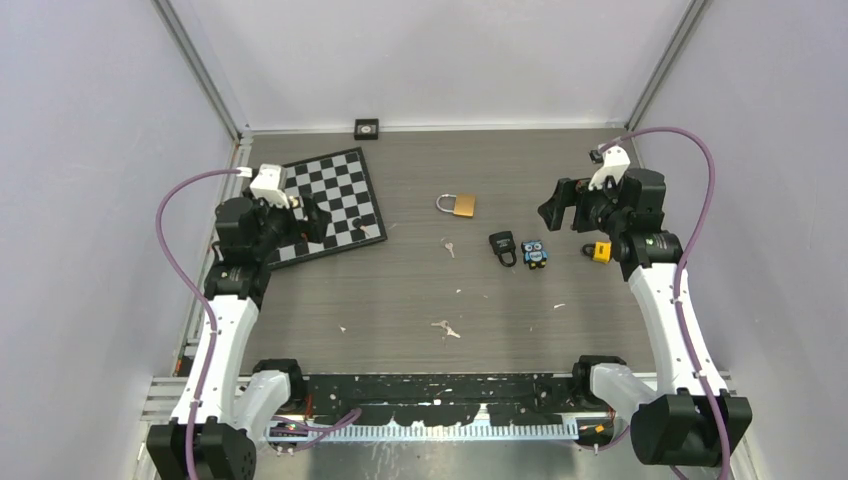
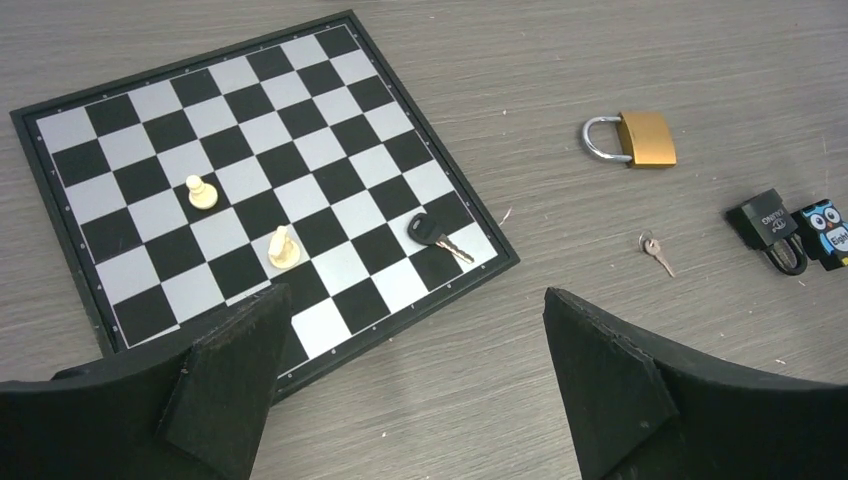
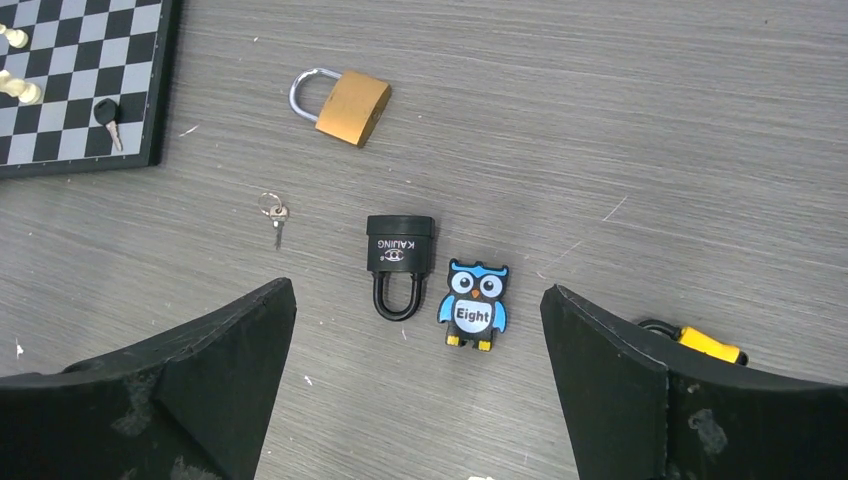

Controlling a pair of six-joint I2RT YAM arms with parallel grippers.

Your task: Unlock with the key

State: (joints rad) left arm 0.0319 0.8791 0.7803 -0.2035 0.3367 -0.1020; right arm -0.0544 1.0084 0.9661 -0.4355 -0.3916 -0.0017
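left gripper (image 2: 412,300) hangs wide and empty over the chessboard (image 2: 150,130), whose near right corner carries the black-headed key (image 2: 430,233). right gripper (image 3: 416,292), equally wide, overlooks the black padlock (image 3: 398,250) right of the table (image 1: 400,290) centre, likely splitting key and lock between them.

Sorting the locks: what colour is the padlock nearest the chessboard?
Brass gold. The padlock shows best in the right wrist view.

- Even, soft overhead light, fairly bright; only faint shadows on table (image 1: 400,300).
- Small glint on brass padlock (image 3: 352,107) shackle.
- Wrist cams sharp mid-frame; close-up fingers (image 2: 230,380) v. dark, slightly soft, little detail.
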